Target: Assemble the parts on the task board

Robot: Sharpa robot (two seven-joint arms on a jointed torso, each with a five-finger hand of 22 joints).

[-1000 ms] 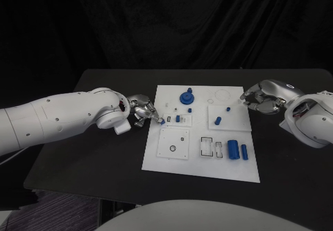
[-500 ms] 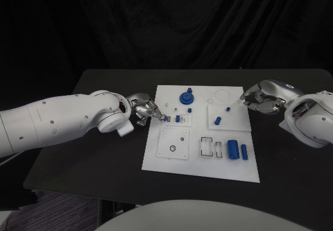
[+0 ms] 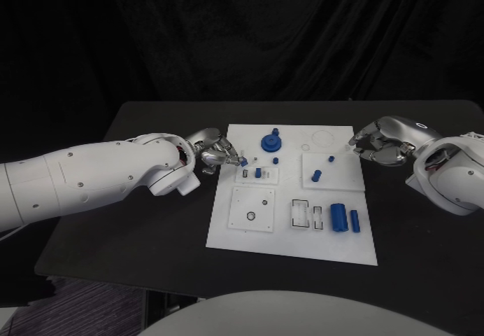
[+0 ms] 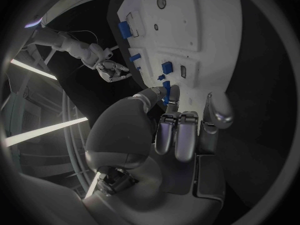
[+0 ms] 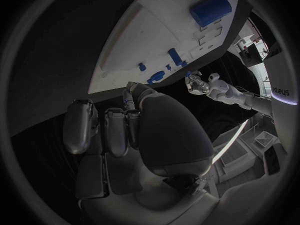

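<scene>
Head view. The task board (image 3: pixel 292 238) is lying in the middle of the black table (image 3: pixel 131 231), long side running front to back. The left hand (image 3: pixel 217 155) is hovering at the board's left edge, toward the far corner, and is pinching a small blue part (image 3: pixel 243 162) at its fingertips, just over the board's surface. The right hand (image 3: pixel 381 145) is hovering off the board's far right corner, fingers curled inward with nothing in them. On the board: a round blue knobbed part (image 3: pixel 271 142) is standing near the far edge; a small blue peg (image 3: pixel 274 160) and a short blue block (image 3: pixel 259 172) are sitting just nearer than it; a slanted blue pin (image 3: pixel 315 175) is lying on the raised right-hand panel; two blue cylinders (image 3: pixel 346 218) are lying side by side near the right edge, toward the near corner.

Left wrist view. The left hand (image 4: pixel 178 130) is holding the small blue part (image 4: pixel 166 87) between thumb and a finger (the remaining fingers are standing apart), just above the task board (image 4: pixel 206 30). The right hand (image 4: pixel 112 70) is showing beyond the board's edge, fingers curled.

Right wrist view. The right hand (image 5: pixel 125 130) is hovering with fingers folded in, gripping nothing, beside the task board (image 5: pixel 150 30). The two blue cylinders (image 5: pixel 209 4) are lying toward the board's near right corner.
</scene>
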